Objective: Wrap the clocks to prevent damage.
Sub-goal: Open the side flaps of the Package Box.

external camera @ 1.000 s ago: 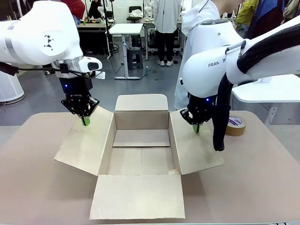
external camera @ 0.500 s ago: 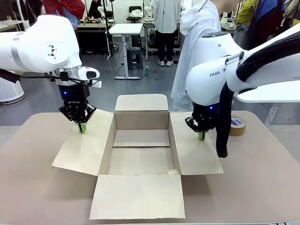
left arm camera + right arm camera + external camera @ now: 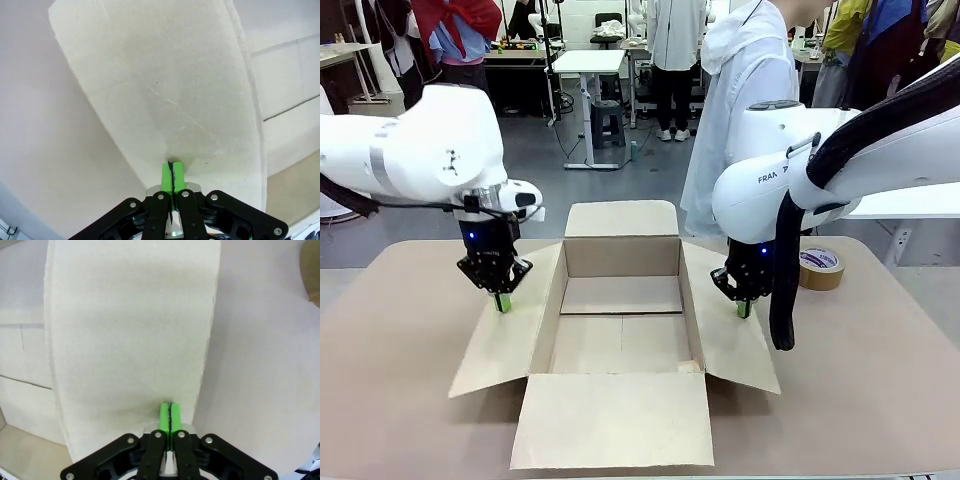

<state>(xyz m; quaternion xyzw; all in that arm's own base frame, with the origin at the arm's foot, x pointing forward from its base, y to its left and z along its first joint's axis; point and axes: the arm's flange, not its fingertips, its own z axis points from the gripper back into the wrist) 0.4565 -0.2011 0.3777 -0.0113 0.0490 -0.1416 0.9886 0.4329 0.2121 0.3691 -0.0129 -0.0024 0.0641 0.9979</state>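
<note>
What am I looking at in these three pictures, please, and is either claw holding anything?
Two white robot arms work at a tan table. The wide picture looks from between them across to a person in a white top. The other two come from cameras on the wrists. An open brown cardboard carton sits in the middle, with a brown tape roll to its right. The left gripper and right gripper are both shut and hold nothing. Their tips touch the carton's side flaps.
</note>
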